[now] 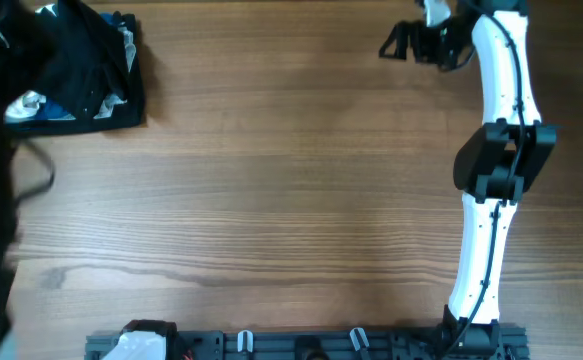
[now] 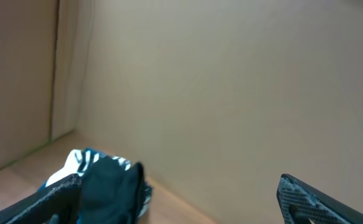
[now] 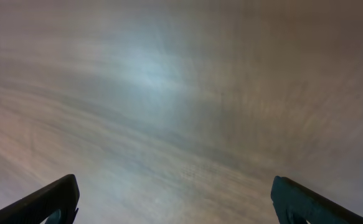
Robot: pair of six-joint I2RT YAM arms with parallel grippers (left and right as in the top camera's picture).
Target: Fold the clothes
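Dark clothes [image 1: 76, 65] are heaped at the desk's [image 1: 291, 200] far left corner, possibly in a bin [image 1: 137, 112]. Soft and limp, they are best pinched at an edge. Left gripper [image 2: 180, 188] and right gripper [image 3: 175, 190] are held wide, empty.

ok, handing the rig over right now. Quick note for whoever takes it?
Left gripper: open, nothing clamped, high above the table.
Right gripper: open, empty, above bare table at the far right.
Clothes pile: heaped at the far left corner, unfolded.
Done: nothing folded yet.
Left: pull a garment out, spread it, fold, then repeat for the rest.
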